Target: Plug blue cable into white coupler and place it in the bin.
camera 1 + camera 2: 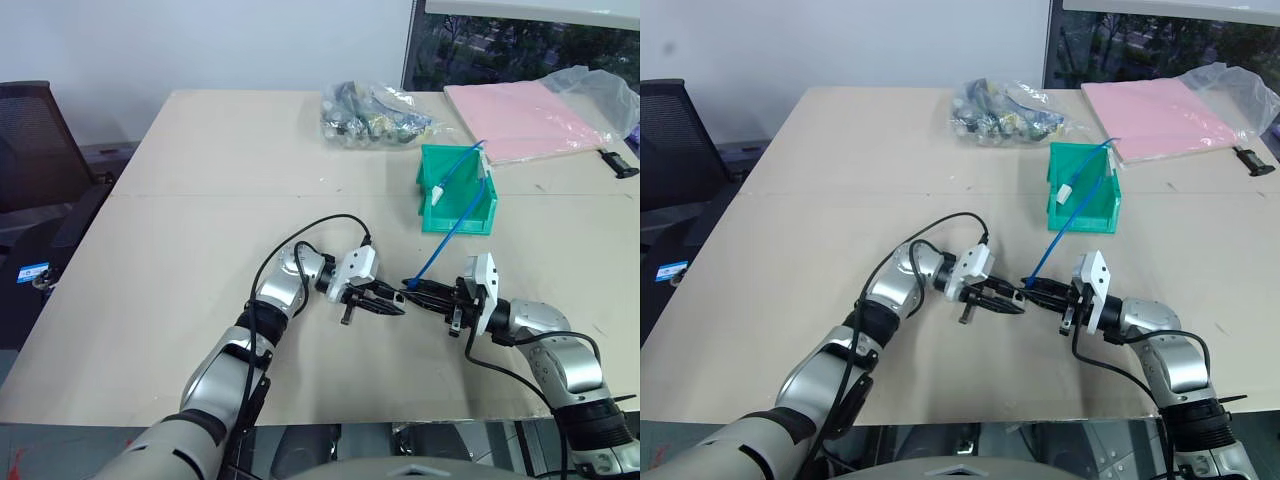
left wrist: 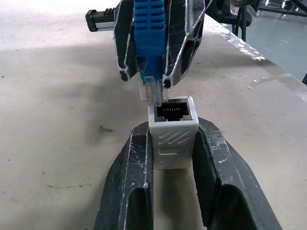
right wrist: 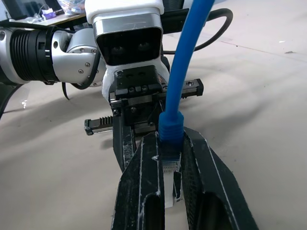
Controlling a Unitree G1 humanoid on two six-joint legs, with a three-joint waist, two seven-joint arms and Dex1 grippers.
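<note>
On the beige tabletop (image 1: 200, 220), a clear bag of bundled cables (image 1: 375, 112) lies at the far edge, a pink sheet (image 1: 525, 120) under crumpled clear plastic (image 1: 590, 85) lies to its right, and a small black object (image 1: 620, 163) sits near the right edge. A dark office chair (image 1: 35, 140) stands off the left side. The green bin (image 1: 455, 195) sits just in front of the bag, well beyond both tools; inside it lies the far end of the blue cable with a white end piece (image 1: 440, 191), which juts above the rim. Nothing lies between the two tools and the bin except the cable's own run.

The left tool (image 1: 395, 306) is clenched on the white coupler (image 2: 172, 139), gripping its two side walls, with the dark socket face turned toward the right tool. The right tool (image 1: 415, 290) is clamped on the blue cable (image 1: 435, 250) at its ribbed boot just behind the clear plug (image 2: 152, 91). The plug points toward the left tool, its tip at the socket's rim, a little off to one side and not seated. The two tools meet nose to nose, low over the tabletop near its front edge. From the right tool the cable's long axis rises and runs away toward the bin, curving to the bin's front lip.
</note>
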